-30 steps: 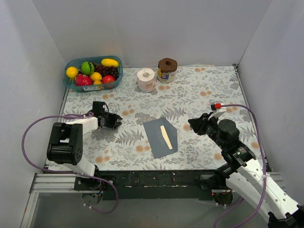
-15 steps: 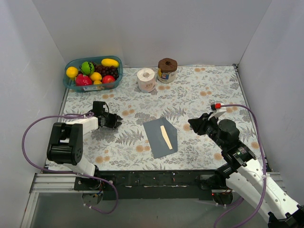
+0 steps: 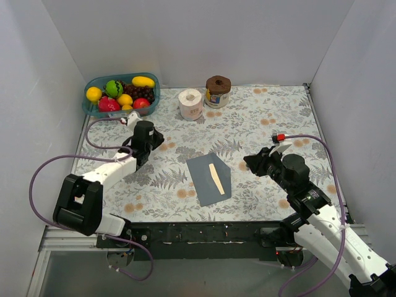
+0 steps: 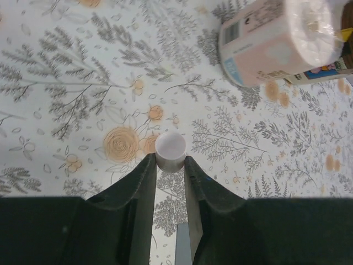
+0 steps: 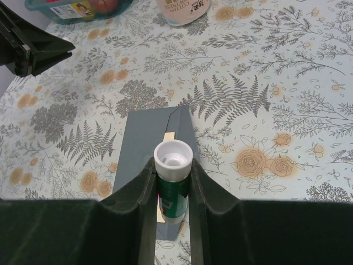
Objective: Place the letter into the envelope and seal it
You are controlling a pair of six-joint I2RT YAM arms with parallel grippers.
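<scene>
Your right claw [image 5: 172, 167] is clamped on a green glue stick [image 5: 172, 190]. Its open white top points back toward your right wrist camera. Your left claw [image 4: 170, 160] is closed on a small pale cap [image 4: 170, 146], most likely the stick's own lid. It is being lifted just to the left of the paper. The dark grey envelope lies flat on the flowered table [image 3: 266, 117], near the front edge and between the two arms. Of the letter [image 3: 216, 178], only a narrow cream strip shows along the fold, so it seems to be tucked in already, with the flap open beside it. You cannot tell from these views whether the sheet sits fully in the pocket. No gold seal can be made out anywhere. In the right wrist view, your own fingers hide part of the stick and the near edge of the envelope, and you cannot tell whether any glue stands proud of the tube. The toilet roll [image 3: 190, 103], the jar [image 3: 218, 91] and the fruit basket [image 3: 120, 93] stand along the far side and play no part in the job.
</scene>
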